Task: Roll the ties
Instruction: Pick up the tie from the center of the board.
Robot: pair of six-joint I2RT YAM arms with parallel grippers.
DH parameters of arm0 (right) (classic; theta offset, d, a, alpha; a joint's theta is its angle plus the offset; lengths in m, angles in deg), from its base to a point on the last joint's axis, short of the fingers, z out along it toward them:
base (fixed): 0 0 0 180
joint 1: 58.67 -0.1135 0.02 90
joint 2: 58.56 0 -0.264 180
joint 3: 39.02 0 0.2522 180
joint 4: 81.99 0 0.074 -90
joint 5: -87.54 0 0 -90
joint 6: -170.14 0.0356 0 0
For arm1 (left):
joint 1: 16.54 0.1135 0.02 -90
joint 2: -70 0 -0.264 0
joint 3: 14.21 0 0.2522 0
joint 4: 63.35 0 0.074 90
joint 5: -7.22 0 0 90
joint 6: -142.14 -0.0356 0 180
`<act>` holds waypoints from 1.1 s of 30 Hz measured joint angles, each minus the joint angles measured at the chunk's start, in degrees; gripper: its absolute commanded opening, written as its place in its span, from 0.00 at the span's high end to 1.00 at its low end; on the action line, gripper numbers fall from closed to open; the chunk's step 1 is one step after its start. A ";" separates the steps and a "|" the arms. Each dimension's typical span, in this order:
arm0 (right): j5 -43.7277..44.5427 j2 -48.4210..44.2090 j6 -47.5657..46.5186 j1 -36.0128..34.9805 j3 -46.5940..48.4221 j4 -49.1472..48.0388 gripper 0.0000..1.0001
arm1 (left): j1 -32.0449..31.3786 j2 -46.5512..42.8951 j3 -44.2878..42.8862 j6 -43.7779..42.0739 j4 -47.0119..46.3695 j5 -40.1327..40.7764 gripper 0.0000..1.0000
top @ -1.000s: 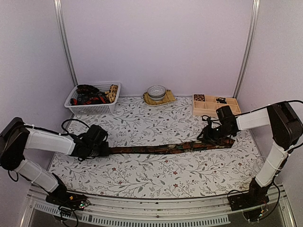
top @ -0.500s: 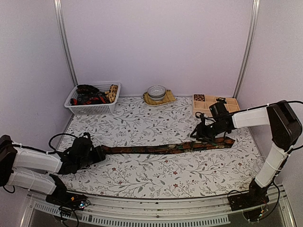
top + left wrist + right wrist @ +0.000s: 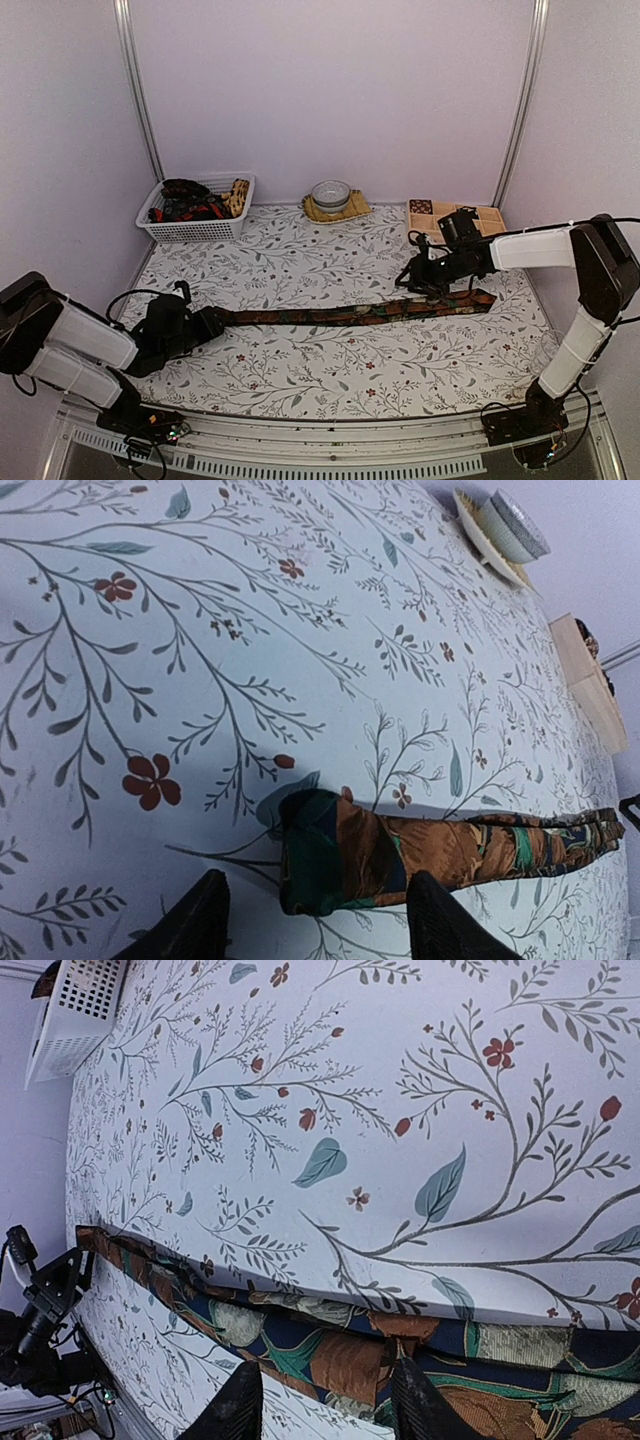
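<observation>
The left tool (image 3: 203, 325) had slid lower and closer to the left edge of the top view than a second before. The right tool (image 3: 420, 280) had moved left along the tie (image 3: 350, 315). The tie's thin end had gone a little to the left too.

The tie was dark with brown and green shapes. It lay flat in one long strip across the middle of the flowery counter (image 3: 300, 260). In the left wrist view, its thin end sat between the left tool's two black fingers (image 3: 205, 920). They were spread apart and not squeezing it.

The right tool was low over the tie, right of the middle. Its fingers (image 3: 235, 1405) stood apart too, with the tips down by the cloth. I could not tell if they touched it.

A white basket (image 3: 195, 230) with more ties stood in the upper left. A bowl (image 3: 330, 192) stood at the back, and a wooden tray (image 3: 450, 225) in the upper right.
</observation>
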 measured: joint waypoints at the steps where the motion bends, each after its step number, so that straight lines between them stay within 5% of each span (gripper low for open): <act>1: 0.00 -0.22 0.07 -0.04 0.07 -0.04 0.57 | 0.11 1.20 0.00 0.09 -1.55 -0.48 0.44; 10: -0.39 -0.28 0.63 -0.46 1.05 -0.26 0.57 | 0.17 9.90 -1.27 -1.25 -8.48 -2.12 1.00; 22: -1.33 0.96 0.70 -9.64 11.08 0.61 0.58 | -5.18 10.86 -10.62 -8.66 4.61 7.21 1.00; 33: -12.76 22.38 9.90 -21.22 32.61 -4.85 0.63 | -15.63 17.53 -25.49 -10.80 25.79 24.39 1.00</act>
